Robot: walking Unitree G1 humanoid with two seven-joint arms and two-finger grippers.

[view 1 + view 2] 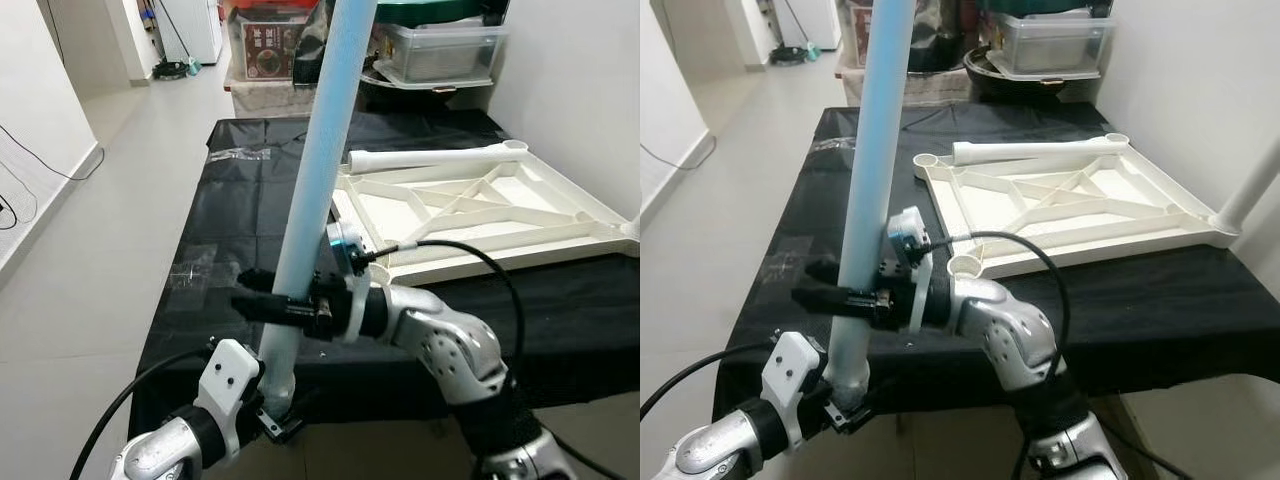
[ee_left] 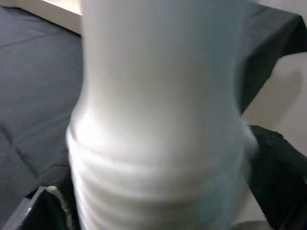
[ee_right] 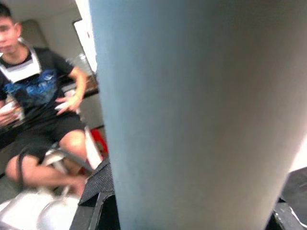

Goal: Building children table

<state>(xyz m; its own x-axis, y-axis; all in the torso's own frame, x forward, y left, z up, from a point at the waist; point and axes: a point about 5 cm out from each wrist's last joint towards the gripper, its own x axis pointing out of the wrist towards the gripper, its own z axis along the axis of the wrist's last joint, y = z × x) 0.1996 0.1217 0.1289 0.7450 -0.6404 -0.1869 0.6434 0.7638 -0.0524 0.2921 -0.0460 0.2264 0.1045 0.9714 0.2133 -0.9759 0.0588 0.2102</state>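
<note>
A long pale blue table leg [image 1: 315, 170] stands nearly upright in front of me, leaning slightly to the right at its top. My left gripper [image 1: 278, 405] is shut on its ribbed lower end [image 2: 158, 172]. Higher up, my right gripper [image 1: 275, 300] is shut around the shaft, reaching in from the right. The white table top [image 1: 470, 215] lies upside down on the black-covered table [image 1: 240, 220], ribs facing up. A second white leg [image 1: 430, 157] lies along its far edge. A third leg [image 1: 1252, 185] stands in its right corner socket.
Clear plastic boxes [image 1: 440, 50] and a carton [image 1: 265, 45] are stacked beyond the table's far end. Open tiled floor [image 1: 90, 250] runs along the left, with cables by the wall. A seated person [image 3: 33, 96] appears in the right wrist view.
</note>
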